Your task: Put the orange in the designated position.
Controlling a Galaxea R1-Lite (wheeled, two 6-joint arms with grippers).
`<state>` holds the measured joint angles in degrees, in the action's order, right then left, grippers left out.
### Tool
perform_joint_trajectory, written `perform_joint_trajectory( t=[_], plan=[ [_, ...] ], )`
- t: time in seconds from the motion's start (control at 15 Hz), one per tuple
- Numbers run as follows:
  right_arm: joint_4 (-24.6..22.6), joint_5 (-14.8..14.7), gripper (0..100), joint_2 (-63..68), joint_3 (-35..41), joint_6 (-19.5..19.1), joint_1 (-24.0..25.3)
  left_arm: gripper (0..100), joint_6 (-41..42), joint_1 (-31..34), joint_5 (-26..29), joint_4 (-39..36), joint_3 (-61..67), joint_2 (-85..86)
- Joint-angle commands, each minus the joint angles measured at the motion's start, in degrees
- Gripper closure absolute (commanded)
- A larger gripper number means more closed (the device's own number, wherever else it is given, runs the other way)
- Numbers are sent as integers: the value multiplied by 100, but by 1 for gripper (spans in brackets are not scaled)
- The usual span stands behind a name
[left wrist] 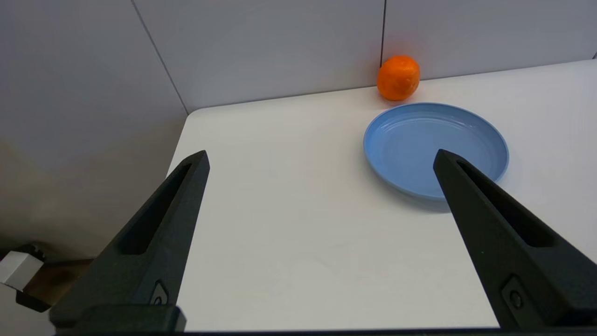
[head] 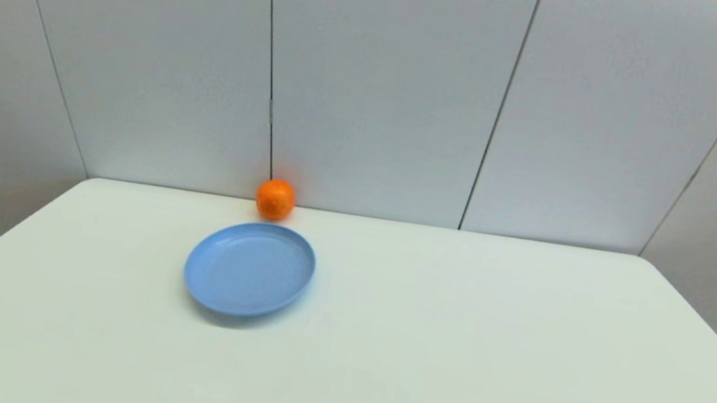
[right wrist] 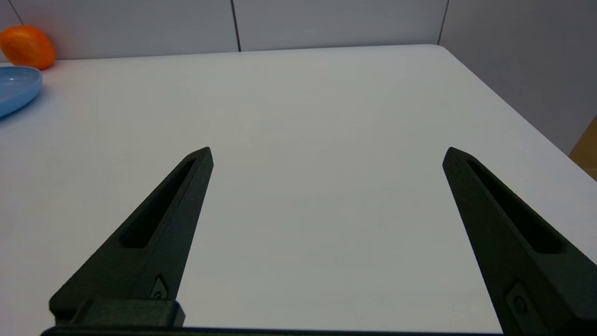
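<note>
The small round dimpled orange (head: 275, 199) is sitting at the table's far edge, just behind the light-blue round plate (head: 249, 269) — left of centre, nearer the left gripper (left wrist: 321, 158), whose fingers are standing spread and empty; the right gripper (right wrist: 328, 156) is likewise gaping.

Even, diffuse overhead light, bright with no hard glare on the table (head: 449, 357). The blue plate (head: 249, 269) throws a soft shadow under its near rim; the orange (head: 276, 199) looks slightly soft-edged in head view and stretched at the right wrist view's corner (right wrist: 27, 46). Wall seams (head: 270, 53) bow outward in head view, so there is wide-angle distortion.
</note>
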<state>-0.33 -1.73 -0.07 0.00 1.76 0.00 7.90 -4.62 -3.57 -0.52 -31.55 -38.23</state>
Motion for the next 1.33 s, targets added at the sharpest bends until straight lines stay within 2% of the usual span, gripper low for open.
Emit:
perform_joint_trajectory(
  t=[0.07, 1.33],
  plan=[
    [-2, -3, 0, -1, 0, 0, 0, 0, -403, 409, 32, 35, 378, 835],
    [-2, -3, 0, -1, 0, 0, 0, 0, -333, 480, 111, 8, 2636, 3173]
  ],
)
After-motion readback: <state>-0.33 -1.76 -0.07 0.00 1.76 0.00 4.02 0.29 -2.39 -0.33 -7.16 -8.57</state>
